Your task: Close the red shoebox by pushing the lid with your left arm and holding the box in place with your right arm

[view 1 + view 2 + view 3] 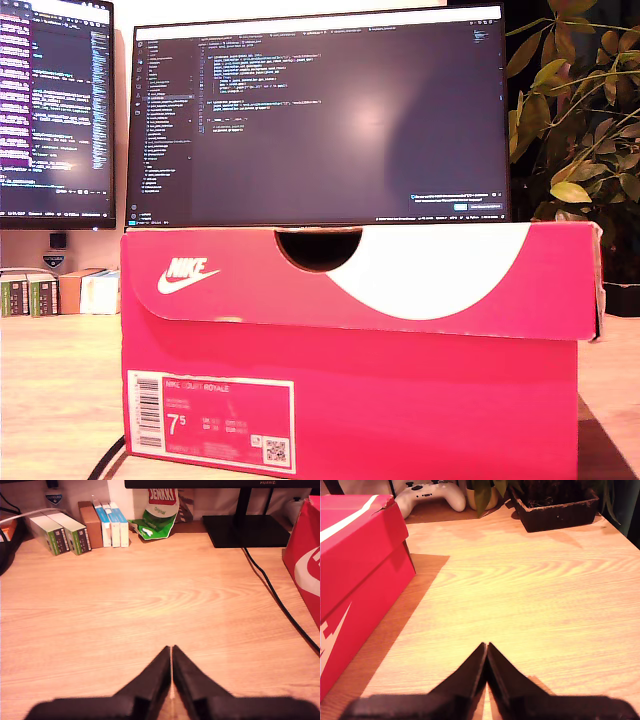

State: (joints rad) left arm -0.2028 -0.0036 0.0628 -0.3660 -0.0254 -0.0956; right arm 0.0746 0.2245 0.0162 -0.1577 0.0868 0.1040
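Observation:
The red shoebox [350, 400] fills the lower half of the exterior view, and its lid [360, 275] lies down over the box body. A corner of the box [306, 555] shows in the first wrist view. Its long side [355, 575] shows in the second wrist view. My first gripper [171, 650] is shut, with nothing between its fingers, over bare wood and apart from the box. My second gripper [486, 646] is likewise shut on nothing, over the table beside the box. Neither gripper appears in the exterior view.
Two monitors [320, 115] stand behind the box, with a plant [580, 110] at the exterior view's right. Small cartons [80, 527], a monitor foot [245, 530] and a black cable [280, 605] lie ahead of my first gripper. A game controller [432, 497] and a dark planter [555, 510] lie ahead of my second.

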